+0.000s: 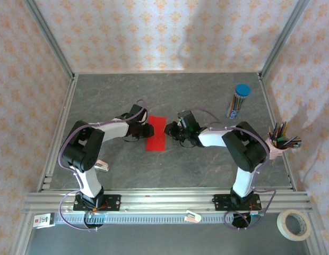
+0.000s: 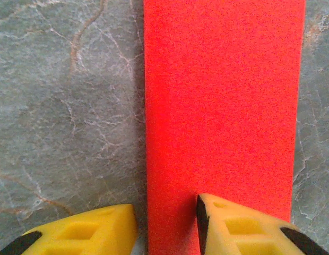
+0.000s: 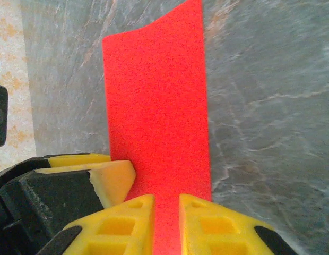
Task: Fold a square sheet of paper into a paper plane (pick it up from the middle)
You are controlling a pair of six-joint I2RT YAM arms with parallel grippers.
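- Right gripper (image 3: 165, 204): jaws were nearly together at 6 o'clock on the paper (image 3: 156, 106), couldn't tell if actually pinching.
- Left gripper (image 2: 164, 212) sat spread.
- Uneven tug could've skewed the fold.

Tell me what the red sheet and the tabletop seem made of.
Red sheet: thin matte paper, apparently; its far edge curls and nothing glints. Tabletop: grey with pale veins like marble, possibly a printed laminate; low sheen.
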